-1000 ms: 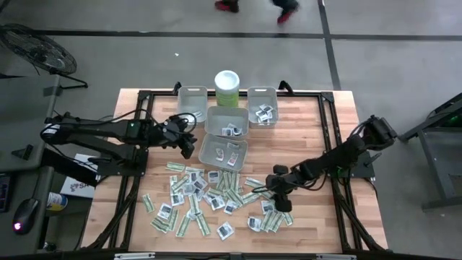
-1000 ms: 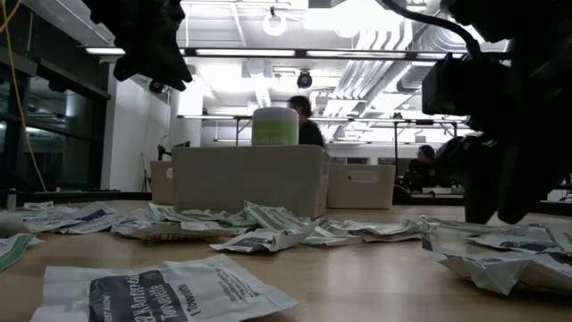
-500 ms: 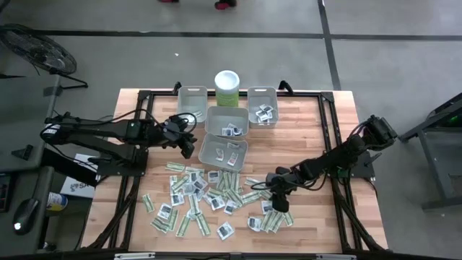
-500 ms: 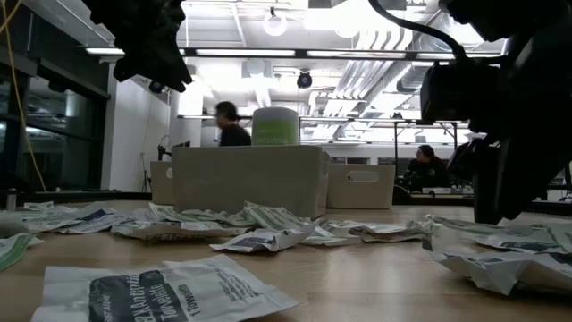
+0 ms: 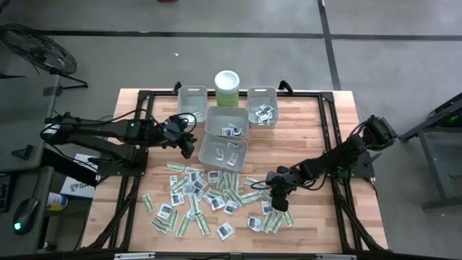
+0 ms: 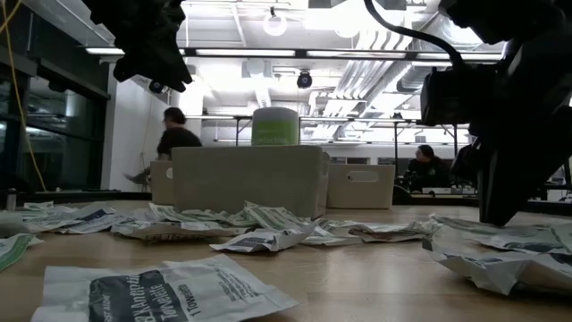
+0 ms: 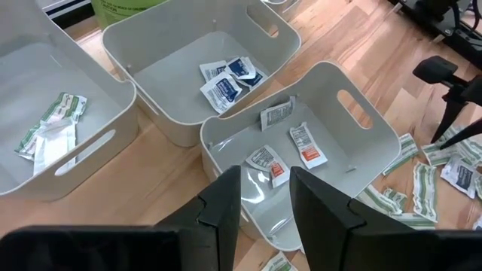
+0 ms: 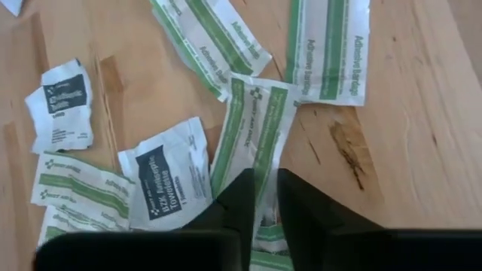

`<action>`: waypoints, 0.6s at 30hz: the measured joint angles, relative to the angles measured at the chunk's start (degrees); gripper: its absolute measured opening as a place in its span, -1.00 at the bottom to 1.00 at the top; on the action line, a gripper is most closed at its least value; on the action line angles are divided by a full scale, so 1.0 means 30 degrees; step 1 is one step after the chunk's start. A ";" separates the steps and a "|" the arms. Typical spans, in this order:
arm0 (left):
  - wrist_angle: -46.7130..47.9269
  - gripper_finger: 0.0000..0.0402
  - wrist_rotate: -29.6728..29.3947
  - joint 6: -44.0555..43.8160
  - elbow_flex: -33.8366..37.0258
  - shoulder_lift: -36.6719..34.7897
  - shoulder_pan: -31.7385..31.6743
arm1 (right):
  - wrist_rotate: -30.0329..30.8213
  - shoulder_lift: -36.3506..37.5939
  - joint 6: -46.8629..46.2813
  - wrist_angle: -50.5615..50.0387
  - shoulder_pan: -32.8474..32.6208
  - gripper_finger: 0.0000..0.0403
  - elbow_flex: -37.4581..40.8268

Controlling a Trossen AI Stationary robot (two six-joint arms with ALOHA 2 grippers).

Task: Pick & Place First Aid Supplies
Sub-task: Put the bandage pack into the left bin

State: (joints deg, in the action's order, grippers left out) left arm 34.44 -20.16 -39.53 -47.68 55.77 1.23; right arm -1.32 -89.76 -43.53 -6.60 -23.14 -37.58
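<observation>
Right gripper (image 8: 260, 197) low over scattered packets, fingers pinched on a green-striped bandage strip (image 8: 252, 135), left gripper (image 7: 265, 197) above the table beside the grey bins (image 7: 369, 139), parted, empty.

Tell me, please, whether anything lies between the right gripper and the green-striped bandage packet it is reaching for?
Nothing visible does: the right gripper is down on the green-striped bandage packet, fingers straddling its near end.
</observation>
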 joint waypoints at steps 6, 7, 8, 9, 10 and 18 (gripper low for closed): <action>0.0000 -0.43 0.0001 0.0000 0.0000 0.0000 0.0000 | -0.0081 0.0000 -0.0085 -0.0003 0.0000 -0.98 0.0000; 0.0000 -0.43 0.0007 0.0000 0.0000 0.0000 0.0000 | -0.0087 0.0000 -0.0243 -0.0003 0.0022 -0.98 0.0000; 0.0000 -0.43 0.0015 0.0000 0.0000 0.0000 0.0000 | -0.0132 0.0000 -0.0436 -0.0003 0.0090 -0.99 0.0000; 0.0000 -0.43 0.0013 0.0000 0.0000 0.0000 0.0000 | -0.0210 0.0000 -0.0513 -0.0001 0.0142 -0.99 0.0000; 0.0000 -0.43 0.0015 0.0004 0.0000 0.0000 0.0000 | -0.0240 0.0000 -0.0544 0.0013 0.0222 -0.99 0.0000; -0.0007 -0.43 0.0029 0.0007 0.0000 0.0000 0.0000 | -0.1182 0.0066 -0.0843 0.0316 0.0847 -1.00 -0.0347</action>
State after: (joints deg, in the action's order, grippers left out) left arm 34.41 -20.08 -39.51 -47.68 55.77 1.23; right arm -4.87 -89.56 -46.06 -5.66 -20.59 -38.62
